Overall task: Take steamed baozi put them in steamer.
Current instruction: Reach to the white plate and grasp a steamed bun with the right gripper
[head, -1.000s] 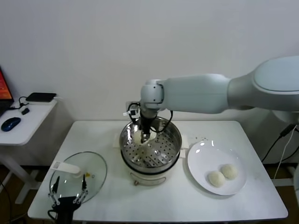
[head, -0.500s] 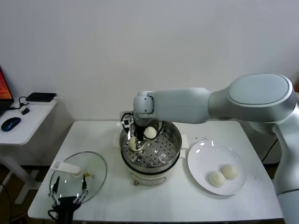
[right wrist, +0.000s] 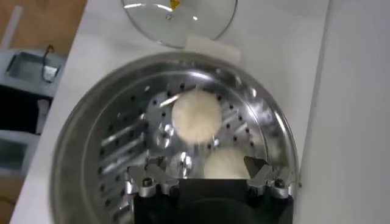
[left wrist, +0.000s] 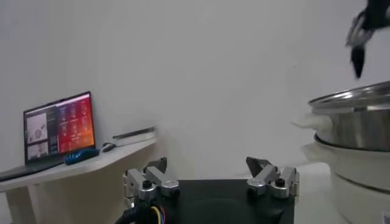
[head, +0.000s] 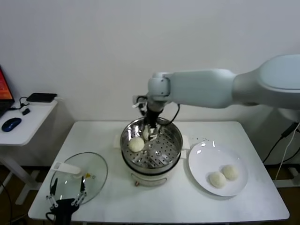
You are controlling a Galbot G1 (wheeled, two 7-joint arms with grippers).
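The steamer (head: pixel 173 140) stands mid-table on its white pot base. Two baozi lie in it: one at the left (head: pixel 136 144), one farther back (head: pixel 145 135), partly hidden by my right gripper (head: pixel 150 131). That gripper hangs open just above the basket's back part. In the right wrist view the steamer (right wrist: pixel 91 140) fills the picture, one baozi (right wrist: pixel 196 115) lies free, and the other (right wrist: pixel 226 163) lies below the wide-apart jaws of the right gripper (right wrist: pixel 204 165), untouched. Two more baozi (head: pixel 217 179) (head: pixel 229 172) sit on the white plate (head: pixel 206 159). My left gripper (head: pixel 66 202) is parked open at the front left.
A glass lid (head: pixel 79 176) with a white handle lies at the table's front left, beside the left gripper. A side table (head: pixel 23 126) with a mouse and laptop stands farther left; the laptop (left wrist: pixel 58 125) shows in the left wrist view, with the steamer (left wrist: pixel 359 122) at the right.
My right gripper has let go of a baozi at the steamer's left side, then risen and moved right toward the basket's back. The left arm has not moved.
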